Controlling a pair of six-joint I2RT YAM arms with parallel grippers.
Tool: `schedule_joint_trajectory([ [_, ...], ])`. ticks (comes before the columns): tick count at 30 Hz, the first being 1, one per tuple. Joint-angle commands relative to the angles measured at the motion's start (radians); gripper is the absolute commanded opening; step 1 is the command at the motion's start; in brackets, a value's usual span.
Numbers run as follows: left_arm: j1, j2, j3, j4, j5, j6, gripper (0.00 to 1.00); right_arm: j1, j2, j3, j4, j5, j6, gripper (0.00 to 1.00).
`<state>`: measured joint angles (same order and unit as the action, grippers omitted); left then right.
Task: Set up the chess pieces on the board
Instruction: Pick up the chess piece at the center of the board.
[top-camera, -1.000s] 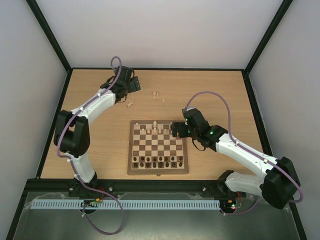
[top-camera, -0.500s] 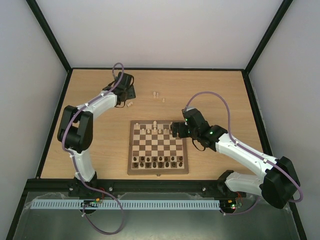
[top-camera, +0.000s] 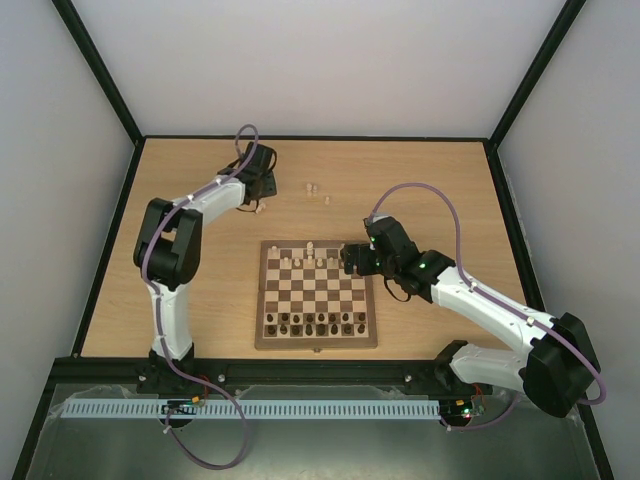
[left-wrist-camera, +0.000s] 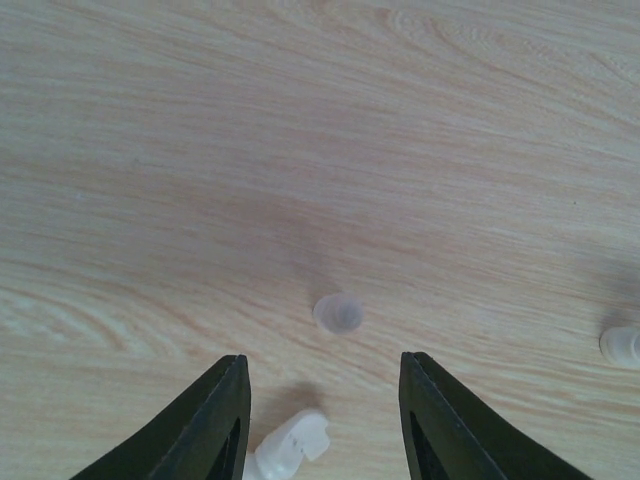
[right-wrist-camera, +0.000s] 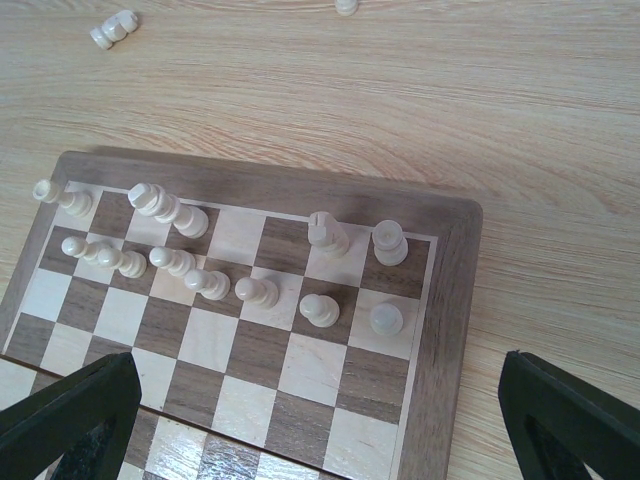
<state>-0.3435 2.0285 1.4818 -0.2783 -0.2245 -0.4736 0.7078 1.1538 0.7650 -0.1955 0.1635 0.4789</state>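
Observation:
The board (top-camera: 262, 300) lies in mid-table, with pale chess pieces (top-camera: 300, 261) on its far rows and dark ones (top-camera: 315, 322) on its near rows. My left gripper (top-camera: 257, 192) is down at the far left of the table. In the left wrist view its jaws (left-wrist-camera: 322, 360) stand apart, open, around a pale piece lying on its side (left-wrist-camera: 290, 445) close to the left finger. Another pale piece (left-wrist-camera: 338, 313) stands just beyond the tips. My right gripper (top-camera: 352, 260) hovers wide open over the board's far right corner (right-wrist-camera: 450, 300), holding nothing.
Loose pale pieces (top-camera: 312, 188) lie on the bare tabletop beyond the board; the right wrist view shows one on its side (right-wrist-camera: 112, 28). One more pale piece (left-wrist-camera: 620, 345) sits at the right edge of the left wrist view. Black frame posts border the table.
The left arm's elbow has swung rightward, and its gripper has come in over the fallen pale piece with its jaws narrowing. The right arm has stayed still.

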Motion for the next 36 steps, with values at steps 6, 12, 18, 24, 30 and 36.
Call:
schedule_joint_trajectory([
  [6, 0.003, 0.091, 0.115, -0.027, 0.004, 0.000, 0.43, -0.003, 0.007, -0.007, 0.006, -0.002, -0.002, 0.99],
  [12, 0.003, 0.140, 0.149, -0.036, -0.008, -0.003, 0.39, -0.003, 0.012, -0.006, 0.006, -0.006, -0.003, 0.99],
  [18, 0.002, 0.164, 0.159, -0.039, -0.016, -0.004, 0.37, -0.002, 0.014, -0.007, 0.008, -0.011, -0.003, 0.99],
  [24, 0.001, 0.187, 0.185, -0.047, -0.016, -0.002, 0.35, -0.003, 0.014, -0.008, 0.008, -0.013, -0.005, 0.99],
  [30, 0.004, 0.206, 0.205, -0.056, -0.019, 0.001, 0.26, -0.003, 0.012, -0.009, 0.008, -0.012, -0.005, 0.99],
  [36, 0.003, 0.211, 0.206, -0.064, -0.021, 0.000, 0.12, -0.003, 0.012, -0.009, 0.010, -0.016, -0.005, 0.99],
])
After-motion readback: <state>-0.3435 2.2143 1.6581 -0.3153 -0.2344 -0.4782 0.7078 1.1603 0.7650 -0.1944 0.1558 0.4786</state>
